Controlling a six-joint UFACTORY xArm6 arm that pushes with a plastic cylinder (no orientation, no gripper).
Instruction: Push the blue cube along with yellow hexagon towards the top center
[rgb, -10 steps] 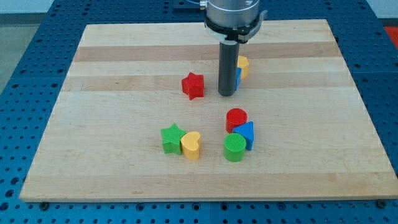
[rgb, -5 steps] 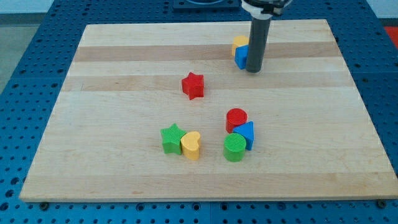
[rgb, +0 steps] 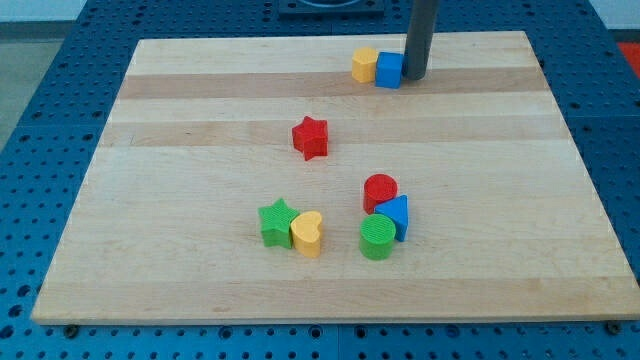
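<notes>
The blue cube sits near the view's top, a little right of the middle of the wooden board. The yellow hexagon touches its left side. My tip stands on the board right against the blue cube's right side, the dark rod rising out of the view's top.
A red star lies mid-board. Lower down, a red cylinder, a blue triangle and a green cylinder cluster together. A green star and a yellow heart sit side by side to their left.
My tip moved toward the view's top and now stands to the cube's right. The blue cube and yellow hexagon slid up together, the hexagon also left.
</notes>
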